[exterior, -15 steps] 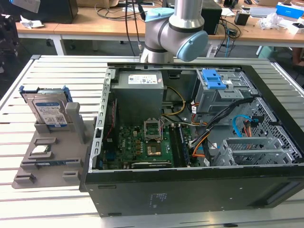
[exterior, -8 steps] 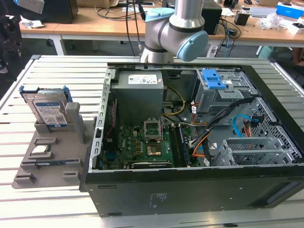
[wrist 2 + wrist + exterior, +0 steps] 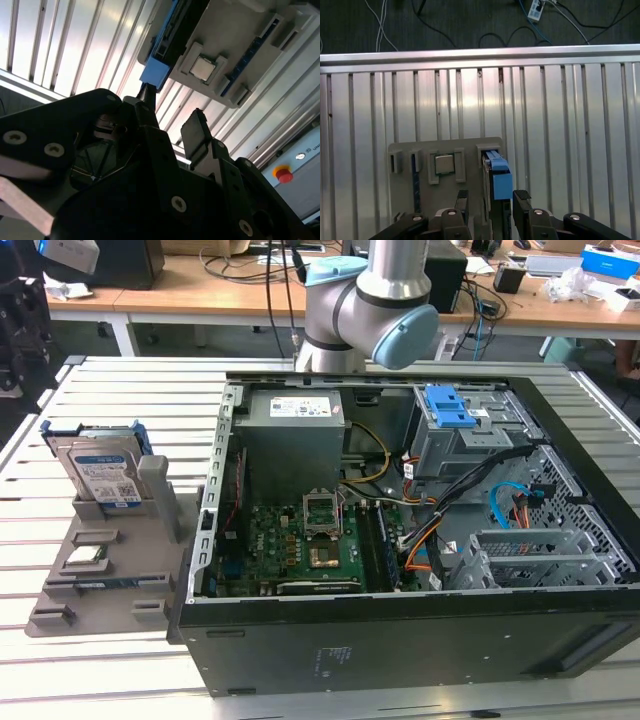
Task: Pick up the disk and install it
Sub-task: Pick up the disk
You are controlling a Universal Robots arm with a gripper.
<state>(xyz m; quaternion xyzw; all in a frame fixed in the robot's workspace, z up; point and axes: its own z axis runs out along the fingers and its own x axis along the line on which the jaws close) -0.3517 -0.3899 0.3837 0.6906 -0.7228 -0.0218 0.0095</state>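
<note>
Partly hidden, the disk stands edge-on beyond the spread fingers.

This is a robotics lab or electronics workshop: a robot arm stands at a slatted aluminium table bearing an open computer case and a grey parts fixture, with cable-strewn wooden desks behind and a red stop button nearby.

Exterior view high, wide; both wrist views close over the disk
</note>
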